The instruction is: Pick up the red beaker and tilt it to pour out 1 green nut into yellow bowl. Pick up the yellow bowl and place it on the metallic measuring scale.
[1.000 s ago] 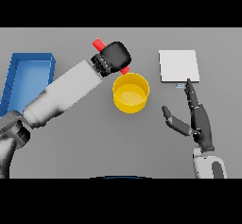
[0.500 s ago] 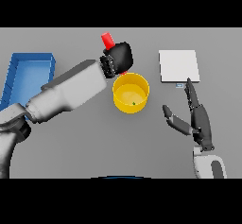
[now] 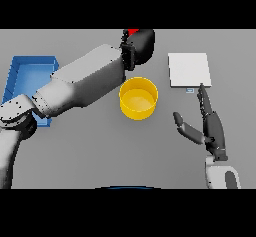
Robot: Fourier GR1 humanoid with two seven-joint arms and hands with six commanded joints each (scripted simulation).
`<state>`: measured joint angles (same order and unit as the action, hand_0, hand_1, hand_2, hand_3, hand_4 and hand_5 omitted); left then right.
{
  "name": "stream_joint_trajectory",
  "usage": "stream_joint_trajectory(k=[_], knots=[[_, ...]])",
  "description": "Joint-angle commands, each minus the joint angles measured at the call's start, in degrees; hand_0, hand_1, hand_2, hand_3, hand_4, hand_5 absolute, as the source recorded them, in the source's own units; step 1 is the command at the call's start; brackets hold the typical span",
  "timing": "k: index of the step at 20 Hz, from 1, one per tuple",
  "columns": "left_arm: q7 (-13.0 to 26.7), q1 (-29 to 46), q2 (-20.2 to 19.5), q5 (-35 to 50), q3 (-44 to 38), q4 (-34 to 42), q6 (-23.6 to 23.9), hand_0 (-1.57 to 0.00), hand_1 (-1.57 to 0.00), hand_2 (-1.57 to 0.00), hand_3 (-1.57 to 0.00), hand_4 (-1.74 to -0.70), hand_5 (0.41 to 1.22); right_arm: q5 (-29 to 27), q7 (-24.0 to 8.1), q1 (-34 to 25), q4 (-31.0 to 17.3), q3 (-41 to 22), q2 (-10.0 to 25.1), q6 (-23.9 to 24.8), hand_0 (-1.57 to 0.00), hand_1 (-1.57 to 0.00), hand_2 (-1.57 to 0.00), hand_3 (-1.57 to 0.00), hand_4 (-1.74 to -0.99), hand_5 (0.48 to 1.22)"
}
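Head view: the red beaker [image 3: 133,32] is gripped by the curled left hand [image 3: 140,46] beyond the yellow bowl [image 3: 138,98]; the right hand [image 3: 211,129] is held open near the scale [image 3: 189,70].

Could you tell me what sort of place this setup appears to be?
Probably a lab-style weighing bench: a plain grey table carrying a metallic measuring scale, a yellow bowl and a blue tray.
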<state>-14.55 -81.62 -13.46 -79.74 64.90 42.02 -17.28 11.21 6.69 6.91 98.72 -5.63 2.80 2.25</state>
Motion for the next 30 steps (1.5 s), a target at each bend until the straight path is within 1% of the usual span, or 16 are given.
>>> stream_joint_trajectory(k=[1,3,4,5,7,9,10,13,16,18,20,21,22,25,26,30], knots=[[-1.0,-2.5,-0.2,-0.4,-0.3,-1.6,0.6,-1.57,-1.57,-1.57,-1.57,-1.73,1.221,0.0,-0.6,-0.2,0.1,-0.3,-0.3,-0.1,0.00,0.00,0.00,0.00,-1.138,0.565],[-1.6,-6.4,-1.5,0.3,-3.0,-4.3,1.1,-1.57,-1.57,-1.57,-1.57,-1.73,1.221,0.7,-1.0,-1.1,0.2,-0.2,0.2,0.3,0.00,0.00,0.00,0.00,-1.133,0.557],[-1.1,-8.1,-2.3,1.2,-5.1,-5.8,1.5,-1.57,-1.57,-1.57,-1.57,-1.72,1.221,0.5,0.0,-0.7,0.2,-0.7,-0.3,0.0,0.00,0.00,0.00,0.00,-1.130,0.554],[-1.2,-9.4,-3.2,1.9,-6.9,-7.7,3.3,-1.57,-1.57,-1.57,-1.57,-1.72,1.221,0.0,-0.7,-1.2,0.4,-0.3,0.3,-0.5,0.00,0.00,0.00,0.00,-1.131,0.553],[1.1,-12.6,-4.6,4.5,-12.2,-12.6,3.7,-1.57,-1.57,-1.57,-1.57,-1.72,1.221,-0.1,-0.3,-1.2,-0.1,-0.7,-0.3,-0.5,0.00,0.00,0.00,0.00,-1.117,0.554],[4.6,-14.7,-5.7,9.1,-19.1,-17.4,1.8,-1.57,-1.57,-1.57,-1.57,-1.73,1.221,-0.5,0.4,-1.3,-0.5,-0.8,-0.1,-1.3,0.00,0.00,0.00,0.00,-1.104,0.563],[7.2,-15.2,-7.2,13.3,-24.6,-19.4,0.0,-1.57,-1.57,-1.57,-1.52,-1.73,1.221,-1.0,0.8,-1.0,-0.2,-0.5,0.5,-1.8,0.00,0.00,0.00,0.00,-1.102,0.572],[10.6,-13.8,-13.1,25.1,-38.5,-24.3,-1.1,-1.57,-1.57,-1.57,-1.51,-1.74,1.221,-1.2,0.2,-1.8,-0.7,-0.8,0.3,-1.9,0.00,0.00,0.00,0.00,-1.114,0.578],[12.8,-9.9,-17.8,35.1,-49.3,-27.9,1.1,-1.57,-1.57,-1.57,-1.54,-1.74,1.221,-0.3,1.3,-2.4,-1.7,-1.1,0.5,-1.8,0.00,0.00,0.00,0.00,-1.118,0.595],[14.7,-5.6,-19.8,39.8,-54.0,-28.2,4.1,-1.57,-1.57,-1.57,-1.55,-1.74,1.221,0.6,0.3,-3.1,-2.4,-1.3,1.0,-1.6,0.00,0.00,0.00,0.00,-1.127,0.606],[20.7,-0.5,-20.2,42.7,-56.6,-28.1,7.9,-1.57,-1.57,-1.57,-1.56,-1.74,1.221,0.1,1.5,-3.5,-2.6,-0.9,1.6,-2.0,0.00,0.00,0.00,0.00,-1.132,0.621],[22.7,2.0,-20.4,43.6,-57.2,-26.6,10.2,-1.57,-1.57,-1.57,-1.56,-1.74,1.221,0.7,1.8,-2.7,-2.3,-1.5,1.4,-2.0,0.00,0.00,0.00,0.00,-1.138,0.626],[22.9,5.3,-20.8,46.2,-59.4,-25.6,12.4,-1.57,-1.57,-1.57,-1.56,-1.74,1.221,0.4,2.0,-2.5,-2.4,-1.1,1.8,-2.2,0.00,0.00,0.00,0.00,-1.142,0.628],[29.5,12.1,-20.4,52.0,-64.1,-21.2,16.1,-1.57,-1.57,-1.57,-1.57,-1.74,1.221,0.0,1.5,-3.3,-2.9,-1.3,1.9,-2.9,0.00,0.00,0.00,0.00,-1.138,0.648],[30.7,15.4,-20.6,53.7,-65.3,-19.1,16.6,-1.57,-1.57,-1.57,-1.57,-1.74,1.221,-0.1,1.8,-2.8,-2.6,-1.5,1.7,-2.9,0.00,0.00,0.00,0.00,-1.133,0.655],[34.8,29.1,-18.5,58.9,-67.2,-5.8,19.3,-1.57,-1.57,-1.57,-1.57,-1.74,1.221,-0.1,2.4,-2.8,-2.6,-1.4,1.8,-2.9,0.00,0.00,0.00,0.00,-1.141,0.673]])
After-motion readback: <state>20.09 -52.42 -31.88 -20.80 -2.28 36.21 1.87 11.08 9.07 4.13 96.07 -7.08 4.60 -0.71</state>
